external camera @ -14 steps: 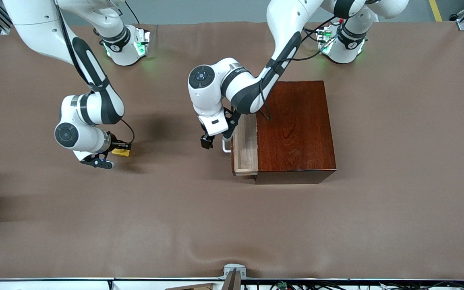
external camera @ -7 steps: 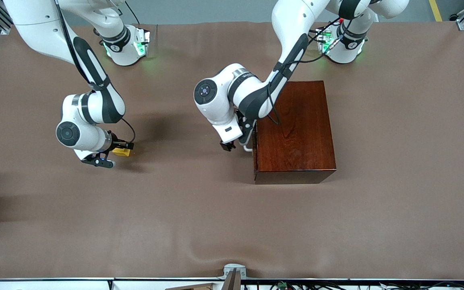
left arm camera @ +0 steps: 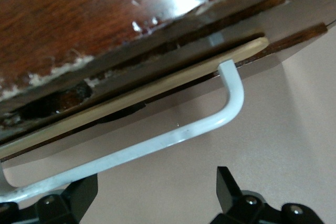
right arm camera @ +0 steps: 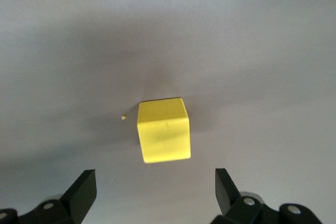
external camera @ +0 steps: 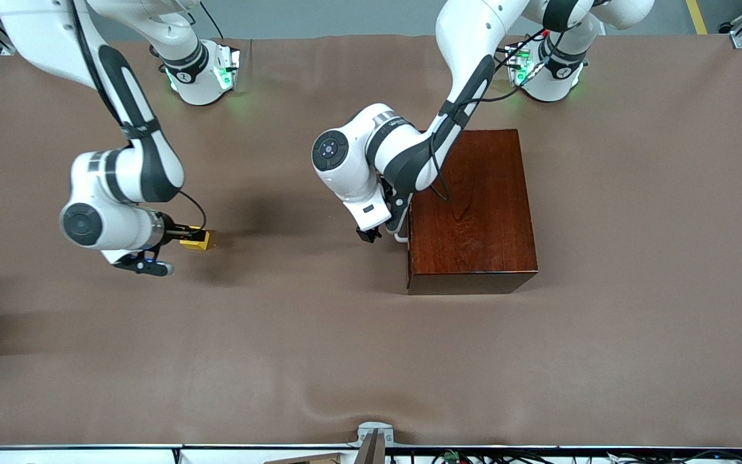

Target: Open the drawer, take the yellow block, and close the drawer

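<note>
Right gripper: jaws spread wide, holding nothing; low over the table toward the right arm's end, well apart from the wooden box.

Yellow block: resting on the table just off the right gripper's fingertips; in the right wrist view the yellow block lies clear of both fingers.

Left gripper: at the face of the box that looks toward the right arm's end; jaws open, fingers apart, one against the handle, pushing it.

Drawer: pushed into the box, its front almost flush, a pale wood edge showing as a thin line.
</note>
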You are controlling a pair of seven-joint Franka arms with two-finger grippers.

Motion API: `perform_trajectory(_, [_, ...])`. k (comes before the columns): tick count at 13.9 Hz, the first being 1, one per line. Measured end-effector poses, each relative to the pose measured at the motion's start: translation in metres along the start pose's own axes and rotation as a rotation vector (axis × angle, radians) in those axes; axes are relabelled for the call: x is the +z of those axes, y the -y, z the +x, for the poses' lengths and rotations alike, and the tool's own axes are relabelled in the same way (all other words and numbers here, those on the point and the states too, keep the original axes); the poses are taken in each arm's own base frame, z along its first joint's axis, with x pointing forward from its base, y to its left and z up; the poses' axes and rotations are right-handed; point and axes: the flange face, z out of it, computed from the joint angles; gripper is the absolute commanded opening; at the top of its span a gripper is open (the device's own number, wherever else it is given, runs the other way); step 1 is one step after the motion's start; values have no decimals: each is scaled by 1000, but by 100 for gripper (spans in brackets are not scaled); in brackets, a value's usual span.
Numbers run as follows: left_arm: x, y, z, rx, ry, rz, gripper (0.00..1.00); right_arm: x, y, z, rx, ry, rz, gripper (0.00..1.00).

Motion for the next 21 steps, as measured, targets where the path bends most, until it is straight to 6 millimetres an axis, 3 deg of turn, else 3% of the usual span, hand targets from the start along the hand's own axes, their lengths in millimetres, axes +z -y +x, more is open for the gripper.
perform_trajectory(1, [-8,-2,-1,2,15,-23,100,-19,-3,2,5,0,4,100])
perform_trajectory(3, [-45,-1,-2,7,63,-89,100,-61,-12,4,18,9,11,100])
perform_trajectory(5, [-107,4,15,5,123,-167,100,-108,-22,6,31,6,21,100])
perform_trajectory(6, [-139,5,34,13,155,-202,100,-131,-27,5,37,-12,29,100])
perform_trajectory(8, [-195,7,90,47,206,-268,100,-173,-34,-3,41,-70,49,100])
perform_trajectory(10, [-231,10,158,85,239,-292,100,-208,-37,-20,24,-123,65,100])
perform_trajectory(13, [-250,19,251,214,254,-265,100,-249,-49,-49,-74,-181,74,100])
perform_trajectory(17, [-246,41,357,468,262,-190,100,-297,-75,-87,-126,-261,90,100])
perform_trajectory(18, [-240,50,389,558,269,-161,100,-312,-80,-110,-132,-260,92,100])
perform_trajectory(21, [-229,68,445,752,288,-142,100,-334,-84,-146,-144,-272,86,100])
